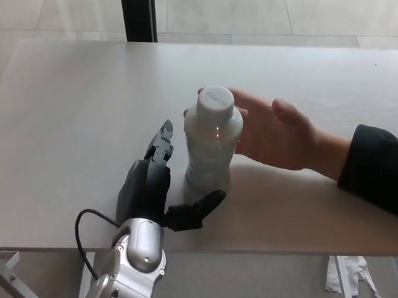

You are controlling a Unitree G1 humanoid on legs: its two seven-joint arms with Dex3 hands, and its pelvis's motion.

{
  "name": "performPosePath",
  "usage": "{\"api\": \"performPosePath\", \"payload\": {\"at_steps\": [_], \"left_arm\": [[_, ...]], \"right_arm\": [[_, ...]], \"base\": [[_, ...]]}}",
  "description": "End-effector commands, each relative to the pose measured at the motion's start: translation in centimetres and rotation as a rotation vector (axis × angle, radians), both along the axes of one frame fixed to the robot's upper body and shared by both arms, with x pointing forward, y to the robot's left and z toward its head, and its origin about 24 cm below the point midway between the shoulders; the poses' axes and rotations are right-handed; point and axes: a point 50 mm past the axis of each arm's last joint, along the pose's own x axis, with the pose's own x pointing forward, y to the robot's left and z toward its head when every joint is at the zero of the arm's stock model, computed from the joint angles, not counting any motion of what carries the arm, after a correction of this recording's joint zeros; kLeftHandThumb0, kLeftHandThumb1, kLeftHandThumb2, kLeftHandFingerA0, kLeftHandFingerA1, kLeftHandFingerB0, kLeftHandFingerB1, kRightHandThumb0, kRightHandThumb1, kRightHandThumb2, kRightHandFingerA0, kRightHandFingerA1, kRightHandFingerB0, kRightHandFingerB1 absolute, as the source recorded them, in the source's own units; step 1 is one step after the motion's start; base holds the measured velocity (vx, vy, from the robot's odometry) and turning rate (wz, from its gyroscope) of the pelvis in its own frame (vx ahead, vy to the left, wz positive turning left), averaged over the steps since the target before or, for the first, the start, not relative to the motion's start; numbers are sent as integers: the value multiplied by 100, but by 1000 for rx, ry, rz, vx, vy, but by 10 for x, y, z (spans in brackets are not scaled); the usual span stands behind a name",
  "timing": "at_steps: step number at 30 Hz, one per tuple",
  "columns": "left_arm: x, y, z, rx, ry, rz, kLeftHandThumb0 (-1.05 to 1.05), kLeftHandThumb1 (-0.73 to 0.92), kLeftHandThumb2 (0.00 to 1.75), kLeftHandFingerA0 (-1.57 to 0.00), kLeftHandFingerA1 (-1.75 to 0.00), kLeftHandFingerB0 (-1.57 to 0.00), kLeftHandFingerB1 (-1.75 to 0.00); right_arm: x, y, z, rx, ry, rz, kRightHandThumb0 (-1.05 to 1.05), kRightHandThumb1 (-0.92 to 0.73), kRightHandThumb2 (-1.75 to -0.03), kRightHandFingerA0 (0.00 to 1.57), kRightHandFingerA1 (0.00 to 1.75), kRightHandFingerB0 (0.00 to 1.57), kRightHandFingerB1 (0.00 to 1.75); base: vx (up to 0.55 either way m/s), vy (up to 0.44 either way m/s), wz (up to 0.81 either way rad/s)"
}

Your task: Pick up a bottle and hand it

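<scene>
— Head view first: where does the bottle point(211, 144) stand?

— Upright on the pale table point(73, 101), a little in from the near edge and close to the middle of the picture. It is a clear plastic bottle with a white cap, and its base rests on the tabletop.

— And the robot's left hand point(161, 187)?

— It comes up from the bottom of the picture on a silver wrist with a black cable looping beside it. The hand is spread and holds nothing. The two fingers point(161, 144) point away from the robot, just to the left of the bottle's body, with a narrow strip of table showing between them and the plastic. The thumb point(199, 208) reaches out to the right, low at the front of the bottle's base; whether its tip touches the bottle I cannot tell.

— Is anyone else at the table?

— Yes, a person's hand point(276, 132) comes in from the right, in a dark sleeve point(379, 170). It lies open, palm toward the bottle, with fingertips curving behind the cap. It sits just beside the bottle's right side; contact cannot be made out.

— The right hand of the robot?

— No part of it shows.

— Anything beyond the table?

— A tiled floor point(261, 11) at the top, with a dark post point(137, 10) rising from the table's far edge. Below the near edge, at the lower right, lies a crumpled white scrap point(350, 274).
</scene>
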Motion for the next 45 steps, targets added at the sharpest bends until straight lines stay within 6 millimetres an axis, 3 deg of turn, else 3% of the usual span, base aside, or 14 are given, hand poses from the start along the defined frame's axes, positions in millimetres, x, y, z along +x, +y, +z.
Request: {"api": "performPosePath", "payload": {"at_steps": [1,18,20,21,22,25,27,29,32,34,36,41,42,45], "left_arm": [[0,-26,6,-212,-15,49,-69,50,56,-27,-73,0,0],[6,-89,30,-268,-35,-137,-90,47,83,-39,-74,0,0],[4,-96,30,-273,-18,-157,-76,54,56,-33,-71,0,0],[3,-98,30,-269,-14,-161,-94,49,86,-37,-73,0,0],[1,-101,29,-267,-8,-166,-79,54,57,-34,-74,0,0],[-3,-105,27,-276,-4,-170,-94,48,86,-37,-75,0,0],[-9,-109,22,-258,-41,-190,-73,47,76,-68,-97,0,-2],[-13,-107,16,-242,-43,-172,-45,82,63,-111,-145,-4,-29],[-14,-105,14,-255,-88,-128,-23,91,79,-116,-167,-15,-41],[-13,-100,11,-207,-111,-116,-12,75,94,-90,-141,-61,-70],[-12,-98,10,-198,-132,-117,-3,73,131,-124,-126,-119,-124],[-14,-97,6,-178,-190,-121,-5,78,135,-124,-128,-115,-124],[-15,-96,5,-163,-207,-123,-7,69,135,-103,-175,-86,-157],[-17,-93,3,-167,-202,-89,-12,73,119,-101,-175,-77,-175]], "right_arm": [[2,-1,1,18,-14,-12,-51,-41,-78,57,59,38,48],[14,-1,4,3,-12,18,-50,-42,-78,56,59,38,48],[15,-1,3,15,-23,15,-50,-41,-78,57,59,38,48],[15,-1,3,11,-22,21,-45,-51,-56,60,47,43,34],[16,-1,3,2,-16,30,-51,-42,-78,57,58,36,47],[18,1,3,-1,-16,29,-52,-41,-78,57,59,37,48],[19,2,3,10,-26,20,-46,-51,-56,61,50,44,35],[20,1,4,0,-23,8,-49,-42,-78,56,60,39,49],[20,-1,2,-19,-20,14,-42,-55,-56,62,50,46,36],[21,-1,-2,-5,-34,7,-41,-56,-57,62,48,46,36],[21,-1,-1,-16,-26,8,-42,-55,-57,61,50,46,36],[21,3,1,-12,-24,-4,-44,-55,-56,62,50,46,36],[20,4,1,-13,-23,-5,-43,-54,-58,62,50,45,35],[19,4,0,-6,-18,-6,-49,-43,-79,56,59,36,48]], "base": [[0,0,0],[0,0,0],[0,0,0],[0,0,0],[0,0,0],[0,0,0],[0,0,0],[0,0,0],[0,0,0],[0,0,0],[0,0,0],[0,0,0],[0,0,0],[0,0,0]]}}
